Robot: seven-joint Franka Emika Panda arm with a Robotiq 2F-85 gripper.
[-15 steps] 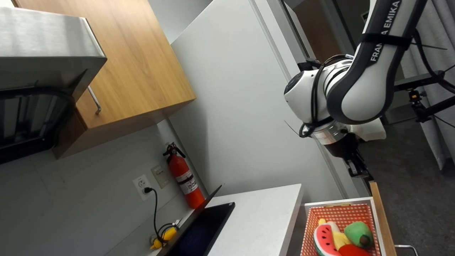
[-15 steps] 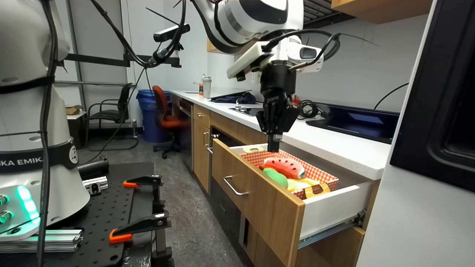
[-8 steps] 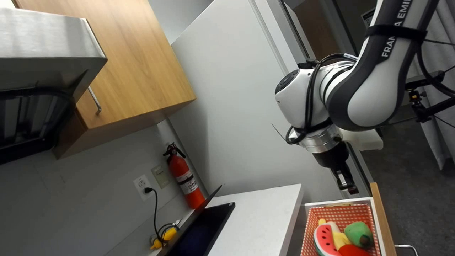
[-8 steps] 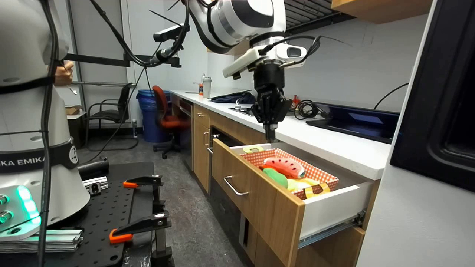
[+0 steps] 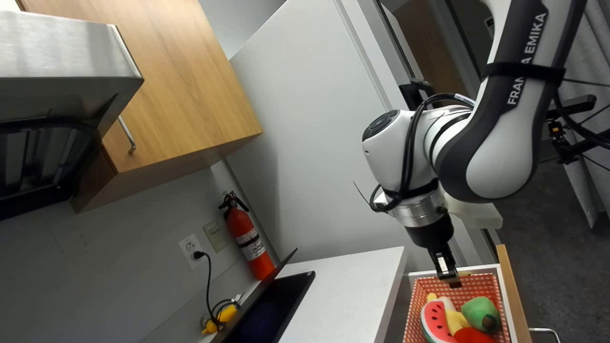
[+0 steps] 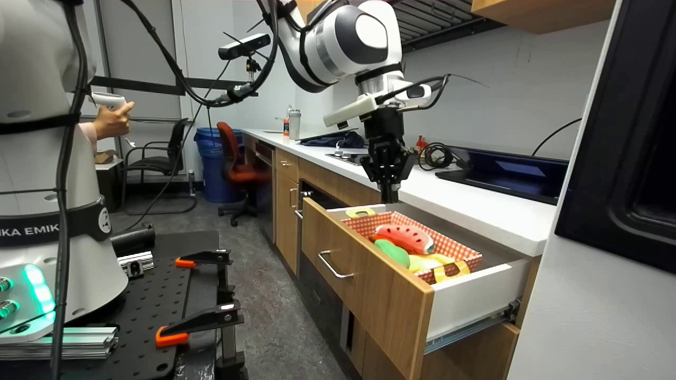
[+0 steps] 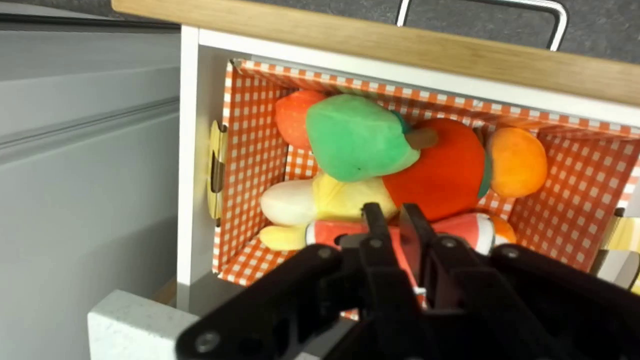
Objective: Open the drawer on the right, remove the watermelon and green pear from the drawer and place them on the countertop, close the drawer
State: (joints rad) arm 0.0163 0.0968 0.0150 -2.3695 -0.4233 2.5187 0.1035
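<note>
The drawer [image 6: 364,279] is pulled out, its front also showing in the wrist view [image 7: 400,45]. Inside, the watermelon [image 6: 404,238] lies in a checkered basket, with the green pear [image 6: 393,253] beside it, toward the drawer front. Both also show in an exterior view, watermelon [image 5: 434,320] and pear [image 5: 480,312]. In the wrist view the pear [image 7: 357,137] is fully seen; the watermelon [image 7: 335,229] is partly hidden by the gripper [image 7: 390,210]. My gripper points down above the basket, empty, with a narrow gap between its fingers. The white countertop [image 6: 465,195] is behind the drawer.
The red checkered basket [image 7: 255,125] also holds a banana [image 7: 350,197], a red fruit [image 7: 440,175] and an orange [image 7: 517,162]. A black inset [image 6: 501,182] sits on the countertop. The drawer handle [image 6: 332,266] sticks out in front. A wooden cabinet [image 5: 181,85] hangs above.
My gripper has moved from near the drawer front inward over the basket, and lower in an exterior view. A hand with a white device has appeared behind the robot base. Drawer and fruits have not moved.
</note>
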